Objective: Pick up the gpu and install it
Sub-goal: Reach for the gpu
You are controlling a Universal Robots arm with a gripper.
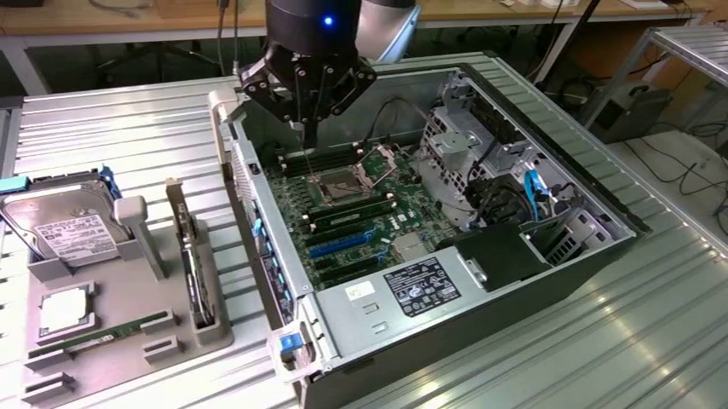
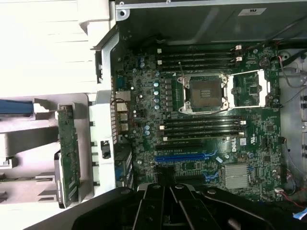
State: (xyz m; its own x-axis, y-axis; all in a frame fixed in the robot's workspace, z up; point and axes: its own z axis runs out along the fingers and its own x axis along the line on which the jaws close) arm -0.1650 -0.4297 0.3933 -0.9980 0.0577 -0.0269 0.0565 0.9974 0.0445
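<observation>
The gpu (image 1: pixel 196 274) stands on edge in a grey holder on the tray, at the exterior view's left of the open computer case (image 1: pixel 546 162). In the wrist view the gpu (image 2: pixel 68 155) appears edge-on beside the case's rear wall. My gripper (image 1: pixel 306 126) hangs above the far end of the motherboard (image 1: pixel 358 213), well away from the gpu, with its fingers (image 2: pixel 158 191) together and nothing between them. The blue expansion slot (image 2: pixel 184 155) on the motherboard has nothing in it.
The grey tray (image 1: pixel 102 324) also carries a silver hard drive (image 1: pixel 71 226), a CPU (image 1: pixel 63 311) and a green RAM stick (image 1: pixel 97 336). The case lies on a ribbed metal table (image 1: pixel 592 341). Drive cages and cables (image 1: pixel 512 187) fill the case's right side.
</observation>
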